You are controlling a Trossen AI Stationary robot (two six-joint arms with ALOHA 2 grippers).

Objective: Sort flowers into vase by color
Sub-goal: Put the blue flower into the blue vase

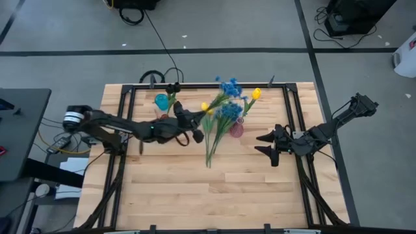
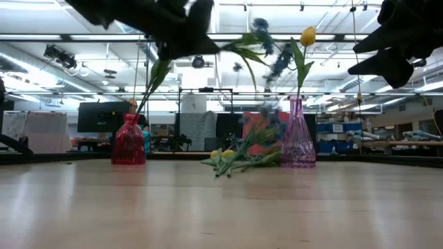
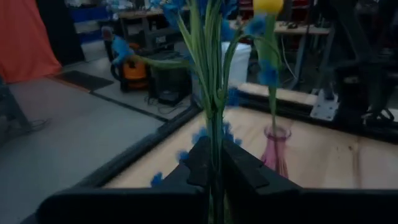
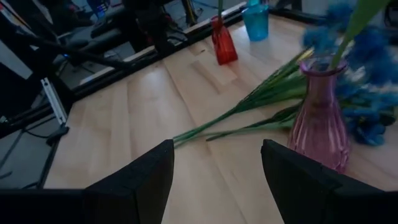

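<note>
Near the bottom of the left wrist view, the left end effector [image 3: 214,174] was clenched on a blue flower stem [image 3: 214,130], gripping low so the blossoms stood upright above it, probably to let the stem's foot drop cleanly into a vase mouth. Just beyond, toward the right of that frame, stood the pink vase [image 3: 277,149], already carrying a yellow tulip [image 3: 268,5]. At the centre of the high view, the remaining flowers [image 1: 218,130] lay in a loose pile on the surface [image 1: 214,188], stems fanned toward the lower frame, beside the pink vase. Right of centre in that view the right end effector [image 1: 266,144] hovered with its fingers spread wide and nothing between them, likely waiting clear of the pile. Farther off, toward the upper left of the surface, the red vase [image 2: 129,142] held a stem, and the teal vase [image 1: 161,101] stood close by it.
</note>
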